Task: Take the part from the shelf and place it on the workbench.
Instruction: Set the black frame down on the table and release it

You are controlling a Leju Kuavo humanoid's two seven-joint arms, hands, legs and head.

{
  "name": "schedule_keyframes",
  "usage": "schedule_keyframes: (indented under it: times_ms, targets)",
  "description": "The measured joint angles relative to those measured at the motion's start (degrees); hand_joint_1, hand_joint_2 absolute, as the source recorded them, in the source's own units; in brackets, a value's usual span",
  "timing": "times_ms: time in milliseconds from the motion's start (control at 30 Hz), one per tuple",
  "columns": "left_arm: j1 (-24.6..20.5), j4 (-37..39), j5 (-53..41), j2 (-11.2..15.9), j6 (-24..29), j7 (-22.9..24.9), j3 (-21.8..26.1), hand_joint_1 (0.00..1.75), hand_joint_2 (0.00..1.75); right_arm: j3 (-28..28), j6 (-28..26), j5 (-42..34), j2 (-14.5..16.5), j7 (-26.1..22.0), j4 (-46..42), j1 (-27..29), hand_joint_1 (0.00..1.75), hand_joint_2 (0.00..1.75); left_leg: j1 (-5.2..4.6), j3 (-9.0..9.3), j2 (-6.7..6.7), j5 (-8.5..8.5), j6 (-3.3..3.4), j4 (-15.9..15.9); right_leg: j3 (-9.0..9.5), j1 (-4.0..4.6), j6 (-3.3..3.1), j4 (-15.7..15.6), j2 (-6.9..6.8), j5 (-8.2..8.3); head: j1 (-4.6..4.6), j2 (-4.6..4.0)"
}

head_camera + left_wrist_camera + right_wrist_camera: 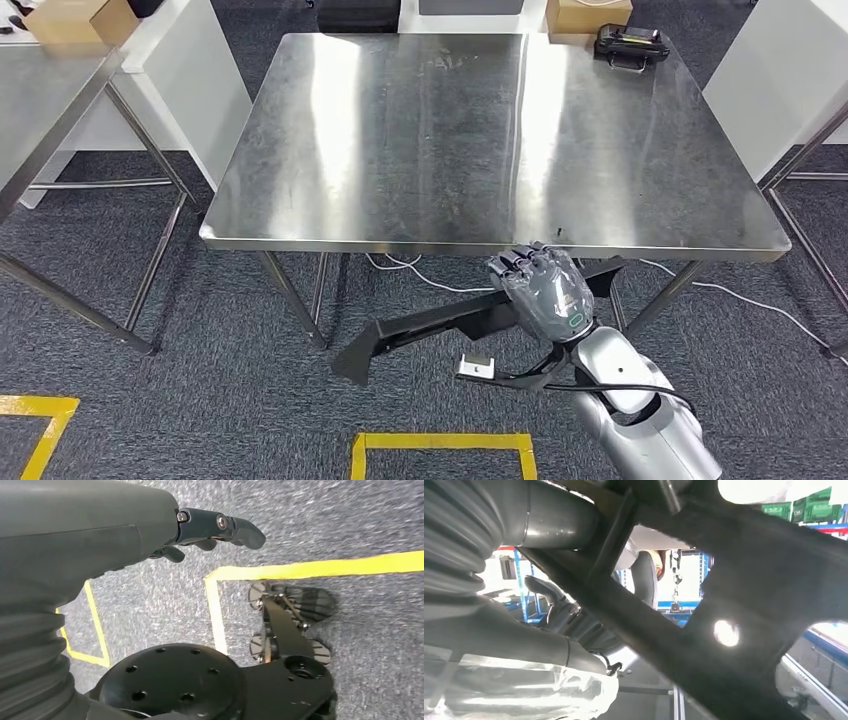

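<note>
The part (440, 325) is a long black bracket with a flared end. My right hand (545, 285) grips it near its right end and holds it level above the carpet, just in front of and below the near edge of the steel workbench (480, 130). In the right wrist view the dark part (734, 590) crosses the picture close up and leaves some curled fingers in view. My left hand (215, 527) hangs over the floor with its dark fingers held out and nothing in them.
A black case with a handle (630, 45) lies at the workbench's far right corner, with a cardboard box (588, 15) behind it. A second steel table (40, 100) stands to the left. White cables (420, 272) run under the bench. Yellow tape (440, 442) marks the floor.
</note>
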Motion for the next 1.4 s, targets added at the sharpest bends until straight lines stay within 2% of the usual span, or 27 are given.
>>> schedule_keyframes:
  times_ms: [33,100,133,167,200,233,267,300,333,400,467,500,533,567,633,667,700,733,767,800,833,900,967,1033,1067,1300,1400]
  targets:
    - [0.0,0.0,0.0,0.1,0.0,0.0,0.0,0.0,1.75,0.0,0.0,0.0,0.1,0.0,0.0,-0.1,1.75,1.75,0.09,-0.82,1.85,-1.04,-0.37,1.9,0.37,-0.06,-0.45,-0.1,-0.56,-0.11,-0.14,0.0]
    - [0.0,0.0,0.0,0.1,0.0,0.0,0.0,0.0,1.75,0.1,0.0,0.0,0.2,0.0,0.0,-0.1,1.75,1.75,0.27,-4.37,5.79,-4.39,-1.04,9.0,1.07,0.29,-1.21,-0.2,-1.82,-0.6,-0.39,0.0]
    - [0.0,0.0,0.0,0.1,0.0,0.0,0.0,0.0,1.75,0.1,0.0,0.0,0.2,0.0,0.0,-0.1,1.75,1.75,0.47,-6.56,6.42,-5.76,-1.28,12.7,1.32,0.44,-1.44,-0.2,-2.52,-0.86,-0.39,0.0]
    - [-0.1,0.0,0.0,0.1,0.0,0.0,0.0,0.0,1.75,0.2,0.0,0.0,0.3,0.0,0.0,-0.1,1.75,1.75,0.64,-8.24,6.66,-6.26,-1.43,15.3,1.55,0.54,-1.56,-0.2,-3.23,-1.13,-0.38,0.0]
    - [-0.1,0.0,0.0,0.1,0.0,0.0,0.0,0.0,1.75,0.2,0.0,0.0,0.3,0.0,0.0,-0.1,1.75,1.75,0.75,-8.83,6.82,-5.55,-1.5,15.6,1.83,0.59,-1.56,-0.1,-3.92,-1.43,-0.4,0.0]
    - [-0.1,0.0,0.0,0.1,0.0,0.0,0.0,0.0,1.75,0.3,0.0,0.0,0.3,0.0,0.0,-0.1,1.75,1.75,0.82,-8.21,7.07,-3.83,-1.46,13.8,2.22,0.61,-1.45,-0.1,-4.57,-1.78,-0.41,0.0]
    - [-0.1,0.0,0.0,0.1,0.0,0.0,0.0,0.0,1.75,0.3,0.0,0.0,0.3,0.0,0.0,-0.1,1.75,1.75,0.82,-6.53,7.67,-1.53,-1.27,10.2,2.7,0.64,-1.29,-0.2,-5.18,-2.16,-0.41,0.0]
    - [-0.1,0.0,0.0,0.1,0.0,-0.1,0.0,0.0,1.75,0.4,0.0,0.0,0.3,0.0,0.0,-0.1,1.75,1.75,0.61,-4.49,9.0,0.42,-0.95,6.2,3.15,0.71,-1.06,-0.2,-5.7,-2.56,-0.4,0.0]
    - [-0.1,0.0,0.0,0.2,0.0,0.0,0.0,0.0,1.75,0.3,0.0,-0.2,0.3,0.0,0.0,-0.2,1.75,1.75,0.32,-2.89,10.09,1.65,-0.6,3.0,3.46,0.96,-0.77,-0.2,-6.14,-2.93,-0.35,0.0]
    - [-0.1,0.0,0.0,0.2,0.0,0.0,0.0,0.0,1.75,0.3,0.0,-0.7,0.3,-0.1,0.0,-0.2,1.75,1.75,-0.37,-1.75,11.22,2.02,0.01,0.5,3.7,1.41,-0.15,-0.2,-7.01,-3.43,-0.29,0.0]
    - [-0.1,0.0,0.1,0.3,0.0,0.0,0.0,0.0,1.75,0.3,0.0,-1.2,0.4,-0.1,0.0,-0.2,1.75,1.75,-0.52,-1.71,10.09,1.98,0.6,0.0,3.83,1.71,0.41,-0.3,-7.9,-3.78,-0.31,0.0]
    - [-0.1,0.0,0.1,0.2,0.0,0.0,0.0,0.0,1.75,0.3,0.0,-1.3,0.4,-0.2,-0.1,-0.3,1.75,1.75,-0.49,-1.34,9.58,2.1,0.92,-0.6,3.8,1.74,0.63,0.0,-7.52,-4.15,-0.24,0.0]
    - [-0.1,0.0,0.1,0.1,0.0,-0.1,0.0,0.0,1.75,0.2,0.0,-1.4,0.4,-0.2,-0.1,-0.4,1.75,1.75,-0.37,-0.91,9.13,2.27,1.31,-1.1,3.25,1.77,0.61,1.3,-6.51,-4.86,-0.21,0.0]
    - [-0.2,0.0,0.1,0.1,0.1,-0.1,0.0,0.0,1.75,0.2,0.0,-1.5,0.3,-0.2,-0.1,-0.5,1.75,1.75,-0.22,-0.51,8.68,2.43,1.68,-1.6,1.92,1.73,0.45,4.0,-5.08,-6.0,-0.07,0.0]
    - [-0.4,0.0,0.1,0.1,0.1,-0.1,0.0,0.0,1.75,0.1,0.0,-1.5,0.2,-0.2,-0.1,-0.2,1.75,1.75,-0.26,-0.35,7.7,2.4,2.12,-1.8,-2.73,1.45,-0.04,12.1,-2.65,-8.59,0.1,0.0]
    - [-0.5,0.0,0.1,0.1,0.0,0.0,0.0,0.0,1.75,0.1,0.0,-1.5,0.0,-0.2,-0.1,0.1,1.75,1.75,-0.26,-0.32,7.12,2.32,2.2,-1.7,-5.08,1.35,0.02,15.5,-2.22,-9.33,0.2,0.0]
    - [-0.5,0.0,0.1,0.1,0.0,0.0,-0.1,0.0,1.75,0.0,0.0,-1.5,-0.1,-0.2,0.0,0.4,1.75,1.75,-0.26,-0.26,6.58,2.24,2.19,-1.7,-6.64,1.27,0.35,17.1,-2.06,-9.22,0.21,0.0]
    - [-0.5,0.0,0.0,0.0,0.0,0.0,-0.1,0.0,1.75,-0.1,-0.1,-1.5,-0.1,-0.2,0.0,0.6,1.75,1.75,-0.26,-0.15,6.13,2.13,2.11,-1.7,-7.03,1.22,0.94,16.3,-2.01,-8.11,0.22,0.0]
    - [-0.5,0.0,0.0,0.0,0.0,0.1,-0.2,0.0,1.75,-0.1,-0.1,-1.5,-0.2,-0.2,0.0,0.7,1.75,1.75,-0.23,0.0,5.75,1.99,1.95,-1.6,-6.2,1.12,1.63,13.2,-2.01,-6.19,0.22,0.0]
    - [-0.5,0.0,-0.1,-0.1,0.0,0.1,-0.4,0.0,1.75,-0.2,-0.1,-1.5,-0.2,-0.2,0.0,0.7,1.75,1.75,-0.22,0.13,5.44,1.8,1.71,-1.5,-4.56,0.95,2.26,8.8,-2.01,-3.94,0.24,0.0]
    - [-0.5,0.0,-0.1,0.0,0.0,0.1,-0.6,0.0,1.75,-0.3,-0.2,-1.4,-0.2,-0.2,0.0,0.7,1.75,1.75,-0.34,0.21,5.19,1.51,1.36,-1.2,-2.94,0.86,2.53,4.9,-2.02,-2.04,0.27,0.0]
    - [-0.5,0.0,-0.2,0.0,0.0,0.1,-0.9,0.0,1.75,-0.3,-0.2,-1.3,-0.2,-0.2,-0.1,0.7,1.75,1.75,-0.64,0.17,4.93,0.92,0.89,-0.7,-0.96,0.71,1.88,0.6,-1.97,-0.05,0.21,0.0]
    - [-0.5,0.0,-0.2,0.1,0.0,0.2,-1.0,0.0,1.75,-0.3,-0.2,-1.2,-0.2,-0.2,-0.1,0.8,1.75,1.75,-0.8,0.1,4.96,0.64,1.69,-0.4,-0.69,0.75,1.01,0.3,-1.86,0.28,0.06,0.0]
    - [-0.5,0.0,-0.2,0.1,0.0,0.2,-1.1,0.0,1.75,-0.3,-0.2,-1.2,-0.2,-0.2,-0.2,0.9,1.75,1.75,-0.76,0.17,5.14,0.62,2.69,-0.4,-0.61,0.88,0.91,0.3,-1.7,0.34,0.01,0.0]
    - [-0.5,0.0,-0.2,0.2,0.0,0.2,-1.1,0.0,1.75,-0.3,-0.2,-1.2,-0.2,-0.2,-0.2,0.9,1.75,1.75,-0.72,0.24,5.24,0.59,2.8,-0.4,-0.6,0.97,0.89,0.3,-1.62,0.34,0.02,0.0]
    - [-0.5,0.0,-0.2,0.1,0.1,0.2,-1.2,0.0,1.75,-0.3,-0.2,-1.0,-0.2,-0.2,-0.2,0.9,1.75,1.75,-0.31,0.44,5.57,0.57,2.65,-0.6,-0.59,1.55,0.16,0.3,-1.37,0.24,0.03,0.0]
    - [-0.5,0.0,-0.2,0.1,0.1,0.1,-1.3,0.0,1.75,-0.4,-0.3,-0.6,-0.2,0.1,-0.2,0.9,1.75,1.75,-0.15,0.45,5.63,0.51,1.66,-0.7,-0.61,1.73,-0.04,0.3,-1.37,0.19,0.03,0.0]
